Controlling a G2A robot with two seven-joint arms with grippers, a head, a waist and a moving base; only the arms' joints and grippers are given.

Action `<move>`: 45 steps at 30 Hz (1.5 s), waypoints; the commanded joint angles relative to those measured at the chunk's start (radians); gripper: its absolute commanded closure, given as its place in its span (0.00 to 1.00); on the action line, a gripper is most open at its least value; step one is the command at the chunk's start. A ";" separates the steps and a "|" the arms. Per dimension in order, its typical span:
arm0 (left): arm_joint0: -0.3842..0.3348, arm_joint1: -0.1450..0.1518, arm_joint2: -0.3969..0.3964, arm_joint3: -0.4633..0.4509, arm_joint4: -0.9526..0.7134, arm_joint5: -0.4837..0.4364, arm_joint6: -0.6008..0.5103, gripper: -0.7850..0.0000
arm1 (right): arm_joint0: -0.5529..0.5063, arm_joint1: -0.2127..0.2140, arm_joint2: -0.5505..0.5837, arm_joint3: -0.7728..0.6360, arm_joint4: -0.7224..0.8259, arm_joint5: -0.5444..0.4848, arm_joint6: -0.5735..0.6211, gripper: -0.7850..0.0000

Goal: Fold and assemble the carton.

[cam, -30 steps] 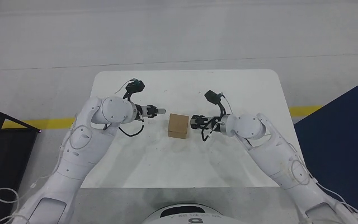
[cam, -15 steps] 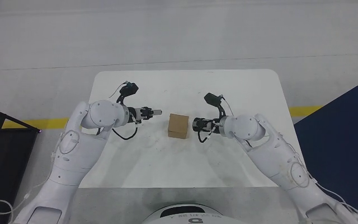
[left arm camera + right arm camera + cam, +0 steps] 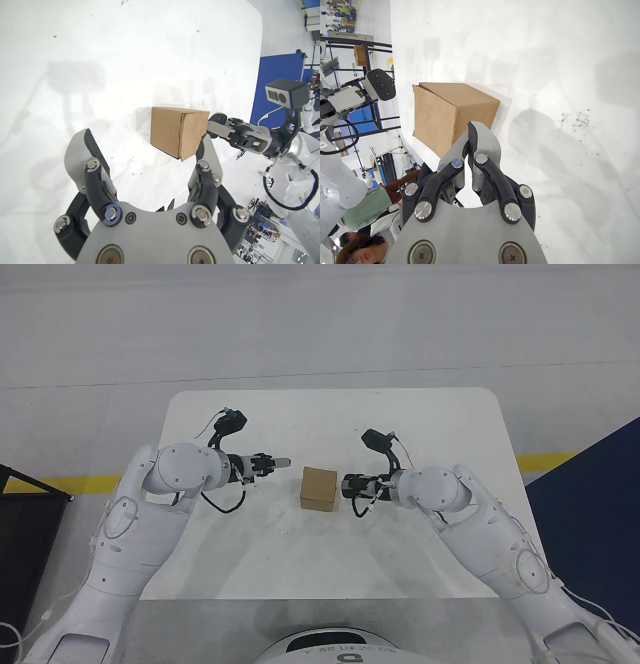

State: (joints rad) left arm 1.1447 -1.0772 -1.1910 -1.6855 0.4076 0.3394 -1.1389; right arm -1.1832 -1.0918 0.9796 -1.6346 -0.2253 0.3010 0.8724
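Observation:
A small brown carton (image 3: 319, 488) stands closed up as a box in the middle of the white table (image 3: 430, 424). My left gripper (image 3: 286, 463) hovers a short way off the carton's far-left corner. In the left wrist view the left gripper (image 3: 147, 147) is open, with the carton (image 3: 175, 132) just beyond its fingertips. My right gripper (image 3: 345, 486) is shut, its tip against or nearly against the carton's right side. The right wrist view shows that shut gripper (image 3: 470, 131) low beside the carton (image 3: 440, 117). The right gripper (image 3: 217, 126) also appears in the left wrist view, behind the carton.
Bare tabletop surrounds the carton on every side. The table's straight front edge (image 3: 340, 598) lies close to the robot. A blue panel (image 3: 590, 504) stands off the table's right side, and a black frame (image 3: 20, 489) off its left.
The left arm drew back slightly to the left, widening the gap between its gripper and the carton. The right gripper sank a little. The carton has not moved.

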 commanded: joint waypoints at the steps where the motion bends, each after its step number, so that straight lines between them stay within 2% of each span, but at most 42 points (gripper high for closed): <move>1: 0.001 0.000 0.004 -0.002 -0.004 0.000 0.002 0.00 | 0.004 -0.003 -0.017 -0.004 -0.008 0.003 0.010 1.00; 6: 0.000 -0.001 0.014 -0.001 -0.020 -0.007 0.008 0.00 | 0.037 -0.014 -0.056 0.016 0.020 -0.044 0.053 1.00; 11: -0.001 -0.001 0.039 0.003 -0.041 -0.109 -0.003 0.00 | 0.010 0.005 0.043 0.029 0.095 -0.131 0.083 1.00; 16: -0.021 -0.005 0.077 0.022 -0.038 -0.107 -0.020 0.00 | -0.091 0.036 0.179 -0.043 0.112 -0.164 0.066 1.00; 21: -0.037 -0.017 0.133 0.018 -0.026 -0.150 0.061 0.00 | -0.211 0.062 0.295 -0.144 0.109 -0.191 0.055 1.00; 26: -0.050 -0.037 0.225 0.022 -0.022 -0.188 0.122 0.00 | -0.319 0.079 0.395 -0.234 0.117 -0.237 0.042 1.00; 31: -0.075 -0.057 0.295 0.034 -0.037 -0.185 0.141 0.00 | -0.414 0.091 0.472 -0.302 0.127 -0.268 0.035 1.00; 34: -0.098 -0.069 0.320 0.044 -0.079 -0.172 0.145 0.00 | -0.441 0.096 0.487 -0.328 0.135 -0.292 0.067 1.00; 37: -0.125 -0.083 0.344 0.063 -0.128 -0.162 0.150 0.00 | -0.436 0.102 0.486 -0.322 0.157 -0.340 0.171 1.00; 39: -0.144 -0.094 0.357 0.078 -0.170 -0.161 0.166 0.00 | -0.414 0.105 0.476 -0.301 0.157 -0.336 0.220 1.00; 42: -0.170 -0.109 0.324 0.105 -0.320 -0.154 0.211 0.00 | -0.364 0.105 0.427 -0.278 0.148 -0.320 0.286 1.00; 45: -0.178 -0.105 0.268 0.129 -0.392 -0.154 0.207 0.00 | -0.298 0.103 0.353 -0.251 0.145 -0.342 0.379 1.00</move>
State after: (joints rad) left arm 0.9674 -1.1861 -0.8993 -1.5645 0.0400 0.1868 -0.9234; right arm -1.5063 -0.9877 1.3606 -1.8973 -0.0740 -0.0349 1.2135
